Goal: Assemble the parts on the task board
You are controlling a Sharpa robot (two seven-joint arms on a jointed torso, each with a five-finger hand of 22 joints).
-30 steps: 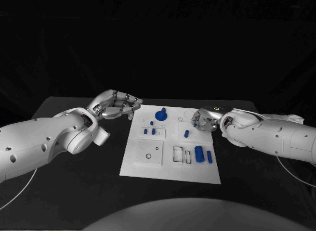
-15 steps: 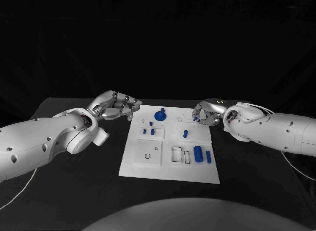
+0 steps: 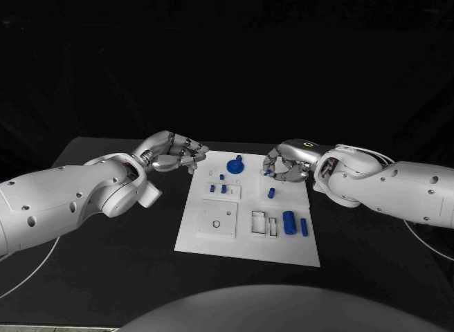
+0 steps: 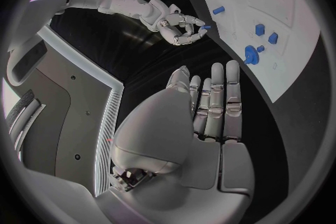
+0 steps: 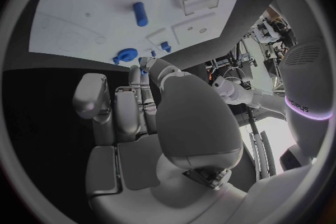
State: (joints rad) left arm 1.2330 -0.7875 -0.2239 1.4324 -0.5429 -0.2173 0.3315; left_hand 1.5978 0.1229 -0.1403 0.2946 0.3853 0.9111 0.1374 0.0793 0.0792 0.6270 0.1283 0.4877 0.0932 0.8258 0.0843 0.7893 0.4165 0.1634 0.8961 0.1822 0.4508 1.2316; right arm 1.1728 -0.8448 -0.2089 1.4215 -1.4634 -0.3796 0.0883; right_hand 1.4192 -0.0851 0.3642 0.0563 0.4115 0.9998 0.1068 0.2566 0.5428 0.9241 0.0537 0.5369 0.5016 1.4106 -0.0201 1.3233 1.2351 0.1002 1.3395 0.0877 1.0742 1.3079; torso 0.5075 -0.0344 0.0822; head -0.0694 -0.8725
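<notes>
1. my right hand [image 3: 287, 163] hangs over the far right part of the white board [image 3: 212, 238]. its thumb and a finger are closed on a small blue piece [image 4: 207, 27], and the other fingers are curled loosely round it.
2. i judge that piece light, hard and smooth, so it could twist or pop out of a tip pinch. holding it across its sides would leave its end free to go into a hole.
3. my left hand [image 3: 173, 153] is off the board's far left corner, near it but not touching. its fingers lie close side by side, somewhat bent, and hold nothing.
4. the rest of the pieces are on the board:
   - a round blue knob [image 3: 234, 164] near the far edge
   - two little blue blocks [image 3: 219, 188] nearer me than the knob
   - a short blue peg [image 3: 272, 193] just beside my right hand
   - a thick blue cylinder [image 3: 289, 221] with a thin blue pin [image 3: 304, 227] just beside it
5. they all look like stiff plastic, light and not fragile. the round ones look likely to roll if nudged, so i would take them across the middle.
6. the board is flat, white and hard, and it looks slick. it has shallow outlines, a small ring hole and clear-walled slots [image 3: 259, 221]. whether it is fixed down i cannot tell.
7. the black table [image 3: 107, 277] reaches well past the board on both sides, so both arms have room to come in.
</notes>
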